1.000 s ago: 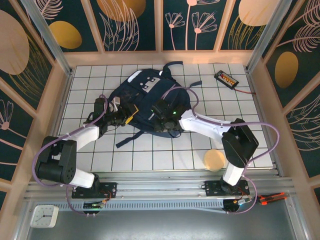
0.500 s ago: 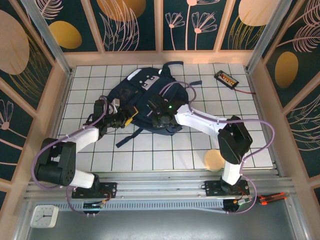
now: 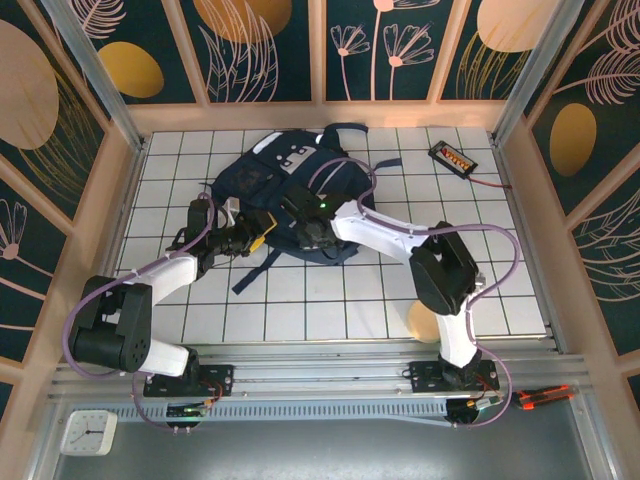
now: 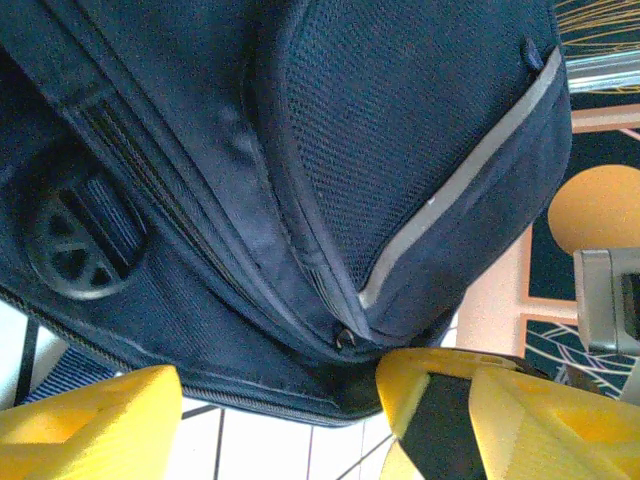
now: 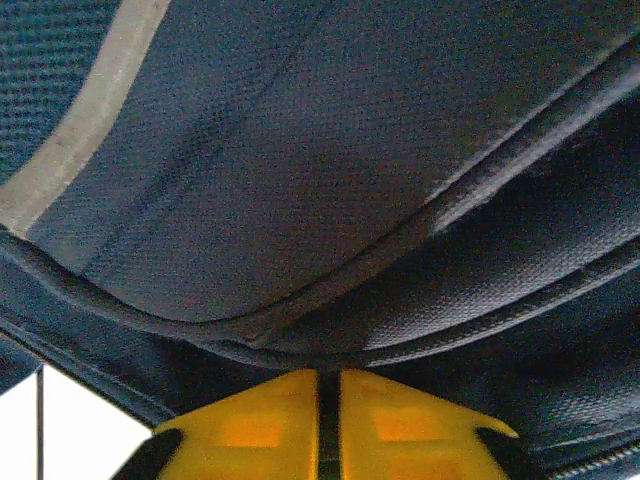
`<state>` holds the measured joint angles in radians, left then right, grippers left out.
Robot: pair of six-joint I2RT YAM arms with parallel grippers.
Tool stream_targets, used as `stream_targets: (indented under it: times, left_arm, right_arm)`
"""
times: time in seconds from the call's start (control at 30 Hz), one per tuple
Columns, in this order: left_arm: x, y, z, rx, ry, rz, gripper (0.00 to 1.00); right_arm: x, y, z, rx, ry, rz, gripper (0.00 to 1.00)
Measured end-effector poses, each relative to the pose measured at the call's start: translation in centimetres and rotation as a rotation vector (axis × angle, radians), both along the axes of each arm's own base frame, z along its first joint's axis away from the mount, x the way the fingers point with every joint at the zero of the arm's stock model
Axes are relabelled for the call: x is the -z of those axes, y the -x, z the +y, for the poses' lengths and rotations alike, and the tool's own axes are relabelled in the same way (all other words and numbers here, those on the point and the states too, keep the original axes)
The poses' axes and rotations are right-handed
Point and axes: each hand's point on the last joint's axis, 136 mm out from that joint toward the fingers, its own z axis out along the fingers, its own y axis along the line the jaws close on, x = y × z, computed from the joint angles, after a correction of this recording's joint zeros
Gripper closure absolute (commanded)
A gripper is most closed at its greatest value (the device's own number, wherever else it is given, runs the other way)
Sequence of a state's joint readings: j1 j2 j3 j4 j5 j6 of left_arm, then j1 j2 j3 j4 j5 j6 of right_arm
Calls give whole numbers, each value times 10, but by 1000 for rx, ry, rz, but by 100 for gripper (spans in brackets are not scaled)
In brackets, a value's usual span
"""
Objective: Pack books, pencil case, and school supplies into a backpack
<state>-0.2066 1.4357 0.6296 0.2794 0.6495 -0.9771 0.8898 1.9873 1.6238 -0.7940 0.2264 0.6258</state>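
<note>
The navy backpack (image 3: 280,180) lies flat at the middle back of the tiled table. My left gripper (image 3: 260,240) sits at its near left edge, open, with the yellow fingers (image 4: 90,425) wide apart; the backpack's zipped bottom edge (image 4: 300,400) lies just beyond them. My right gripper (image 3: 306,233) rests on the bag's near side, jaws shut. Its tips (image 5: 330,385) press against a piped seam of the backpack (image 5: 300,150), and I cannot tell whether any fabric is pinched. The books, pencil case and school supplies are out of view.
A tan disc (image 3: 422,322) lies near the front right, partly behind the right arm. A black device with orange buttons (image 3: 452,156) and its cable sit at the back right. A loose strap (image 3: 255,272) trails toward the front. Wooden walls ring the table.
The right arm has moved a little left over the backpack and its jaws have closed. The backpack has shifted a little left and toward the back. The left gripper has barely moved.
</note>
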Motion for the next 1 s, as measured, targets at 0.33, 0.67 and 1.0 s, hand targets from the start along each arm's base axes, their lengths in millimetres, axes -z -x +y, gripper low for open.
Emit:
stream_targets:
  times: [0.33,0.67,1.0]
  left_arm:
    - [-19,4,0,-22,44,-27,26]
    - [29,27,-38,8,120,153,6]
    - [-6,11,-29,6,-16,22,1]
  right_arm:
    - [-34,3,-7,9,-76,-56,100]
    - [-61,8,4,-2,-284,-40,60]
    - [-45,-43,-42,269,-430,13,46]
